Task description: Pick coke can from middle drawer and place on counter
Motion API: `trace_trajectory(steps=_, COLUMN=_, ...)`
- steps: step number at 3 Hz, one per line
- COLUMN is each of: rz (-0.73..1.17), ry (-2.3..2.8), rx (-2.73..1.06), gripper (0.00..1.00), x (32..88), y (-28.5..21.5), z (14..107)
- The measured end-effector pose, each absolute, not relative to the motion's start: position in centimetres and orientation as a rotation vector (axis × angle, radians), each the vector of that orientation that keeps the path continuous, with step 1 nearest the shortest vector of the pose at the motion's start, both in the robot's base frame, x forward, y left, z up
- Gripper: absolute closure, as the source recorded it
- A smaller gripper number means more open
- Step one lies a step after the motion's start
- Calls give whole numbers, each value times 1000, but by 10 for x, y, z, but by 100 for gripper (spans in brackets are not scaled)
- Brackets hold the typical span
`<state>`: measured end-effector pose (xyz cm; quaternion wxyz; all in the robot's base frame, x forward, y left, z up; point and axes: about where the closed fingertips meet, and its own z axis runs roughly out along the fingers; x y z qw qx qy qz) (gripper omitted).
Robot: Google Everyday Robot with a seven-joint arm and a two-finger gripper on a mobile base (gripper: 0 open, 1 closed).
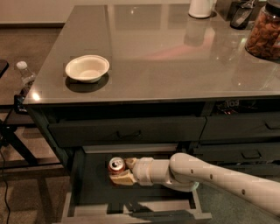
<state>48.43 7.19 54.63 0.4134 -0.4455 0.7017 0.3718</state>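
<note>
The coke can (116, 165) is held upright at the open middle drawer (87, 192), near its back left part, silver top showing. My gripper (121, 172) reaches into the drawer from the right on a white arm (205, 175). Its tan fingers (123, 178) sit around the can's right and front sides, shut on it. The can is at or just above the drawer floor; I cannot tell which. The glossy grey counter (166, 57) spreads above the drawers.
A white bowl (87, 68) sits on the counter's left part. A white jug (201, 8), a dark object (240, 13) and a jar of brown snacks (264, 30) stand at the back right. A clear plastic bottle (25, 75) stands left of the counter. A closed drawer front (127, 131) overhangs the open drawer.
</note>
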Motion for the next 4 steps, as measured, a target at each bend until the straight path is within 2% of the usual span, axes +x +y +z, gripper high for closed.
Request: trace_trajectory(steps=4, rz=716, ry=1801, rx=-1042, gripper=100, x=484, y=6, z=667)
